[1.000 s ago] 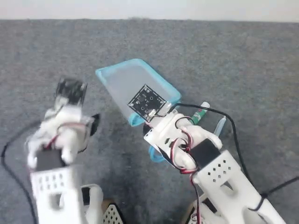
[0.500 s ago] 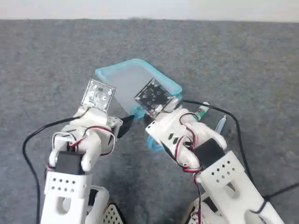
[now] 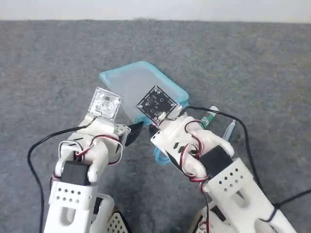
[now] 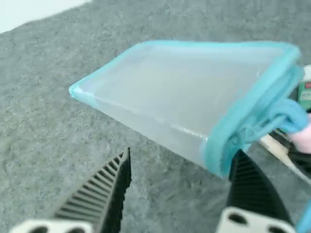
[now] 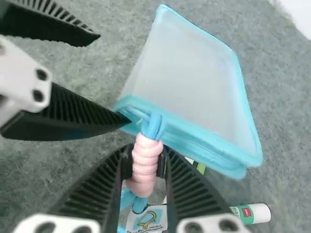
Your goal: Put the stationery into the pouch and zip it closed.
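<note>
Left tool has swung in from well aside, open, straddling pouch corner. Right tool clamps pink zipper pull. Likely bracing to unzip; pens beside right tool, still outside.

pouch: translucent, blue-trimmed | pink zip pull | marker: outside, beside pouch

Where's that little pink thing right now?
In the right wrist view, the pink pull is pinched in the right hand, tied by a blue loop to a corner of the pouch.
</note>
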`<state>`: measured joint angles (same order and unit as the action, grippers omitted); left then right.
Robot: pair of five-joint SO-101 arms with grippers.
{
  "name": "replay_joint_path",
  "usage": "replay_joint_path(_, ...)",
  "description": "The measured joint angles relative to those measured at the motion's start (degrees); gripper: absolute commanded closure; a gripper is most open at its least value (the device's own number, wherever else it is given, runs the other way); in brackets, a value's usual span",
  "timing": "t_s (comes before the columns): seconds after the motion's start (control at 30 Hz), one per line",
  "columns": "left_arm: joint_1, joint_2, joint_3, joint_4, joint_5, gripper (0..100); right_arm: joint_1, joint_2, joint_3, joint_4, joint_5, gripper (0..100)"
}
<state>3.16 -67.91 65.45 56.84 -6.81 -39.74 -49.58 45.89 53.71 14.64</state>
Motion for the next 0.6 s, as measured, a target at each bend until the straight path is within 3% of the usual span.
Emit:
replay_joint_path(0.3, -0.09, 0.00, 1.14, -1.76, 0.70, 69, -0.09, 0.00, 0.00, 1.85, -0.88, 99.3)
replay_joint_path(0.6, -8.79, 0.00, 4.75, -8.53, 2.55, 69, -0.26, -0.09, 1.41, 4.75, -0.53, 99.3)
